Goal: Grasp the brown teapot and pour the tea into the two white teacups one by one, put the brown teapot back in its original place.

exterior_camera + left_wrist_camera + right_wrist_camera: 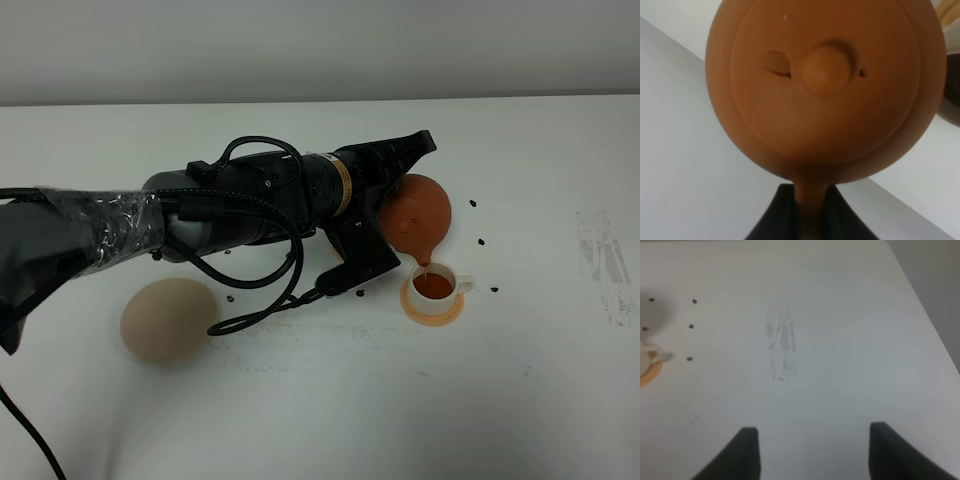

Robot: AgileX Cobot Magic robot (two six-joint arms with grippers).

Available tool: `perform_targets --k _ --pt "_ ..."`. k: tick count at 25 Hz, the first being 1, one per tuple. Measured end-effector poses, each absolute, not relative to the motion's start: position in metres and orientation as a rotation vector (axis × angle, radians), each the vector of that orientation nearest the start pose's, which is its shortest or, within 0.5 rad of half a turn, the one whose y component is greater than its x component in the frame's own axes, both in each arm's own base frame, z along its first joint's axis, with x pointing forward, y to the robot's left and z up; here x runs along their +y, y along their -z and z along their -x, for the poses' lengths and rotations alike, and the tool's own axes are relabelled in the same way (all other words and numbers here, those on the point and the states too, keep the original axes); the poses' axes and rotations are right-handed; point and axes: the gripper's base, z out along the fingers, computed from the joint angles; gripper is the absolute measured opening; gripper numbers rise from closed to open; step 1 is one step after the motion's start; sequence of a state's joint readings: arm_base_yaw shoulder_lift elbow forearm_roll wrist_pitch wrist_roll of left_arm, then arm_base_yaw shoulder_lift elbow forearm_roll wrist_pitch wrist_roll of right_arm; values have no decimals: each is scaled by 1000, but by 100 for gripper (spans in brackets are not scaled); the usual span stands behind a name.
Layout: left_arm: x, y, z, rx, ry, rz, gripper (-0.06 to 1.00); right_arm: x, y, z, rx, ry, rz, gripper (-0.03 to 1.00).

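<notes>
L claw (807,210) grips teapot (418,213) — tilted, pouring into cup (437,286).

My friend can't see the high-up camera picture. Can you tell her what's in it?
The left end effector tips a brown teapot, pouring reddish tea into a white teacup on an orange coaster. A round beige plate sits bare on the white table.

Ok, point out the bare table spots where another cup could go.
Free: the near table in front of the beige plate, and the right side around the scuff mark. Crowded: around the filling teacup, under the tilted teapot and left arm.
</notes>
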State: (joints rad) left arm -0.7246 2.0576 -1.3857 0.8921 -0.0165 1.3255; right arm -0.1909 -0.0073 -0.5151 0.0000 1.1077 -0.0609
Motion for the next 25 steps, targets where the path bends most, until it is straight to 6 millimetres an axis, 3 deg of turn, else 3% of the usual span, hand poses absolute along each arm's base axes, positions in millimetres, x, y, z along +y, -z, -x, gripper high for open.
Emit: perform_targets --k 25 --pt "-311 -187 -345 63 -873 -2258 8 2 -278 10 2068 155 -134 47"
